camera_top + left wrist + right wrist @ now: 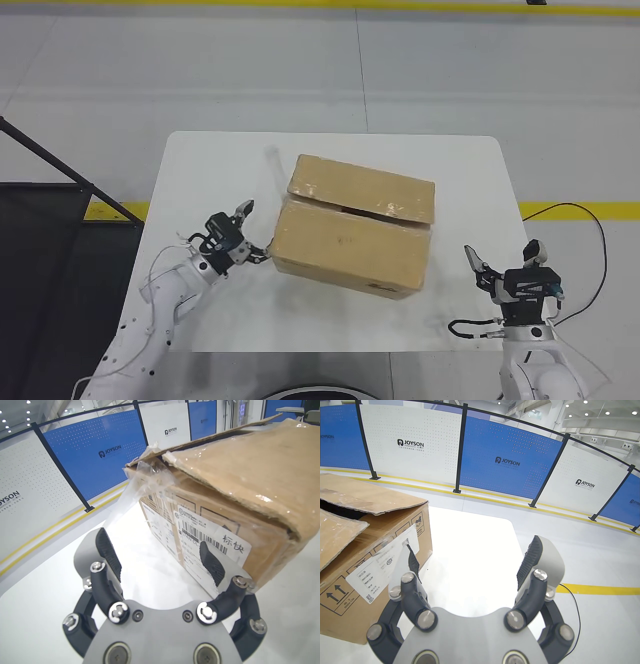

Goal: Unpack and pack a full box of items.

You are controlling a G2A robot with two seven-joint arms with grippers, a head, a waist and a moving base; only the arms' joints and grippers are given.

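1. The box [355,225] sat mid-worktop [200,170], its top flaps down but slightly agape.
2. The left hand [256,230] was spread wide and empty, just beside the box end facing the worktop's left edge.
3. The right hand [502,255] was wide open and held nothing, near the front right corner and apart from the box.

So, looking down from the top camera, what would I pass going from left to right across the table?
Left gripper, open → cardboard box, its top flaps not fully closed → right gripper, open.
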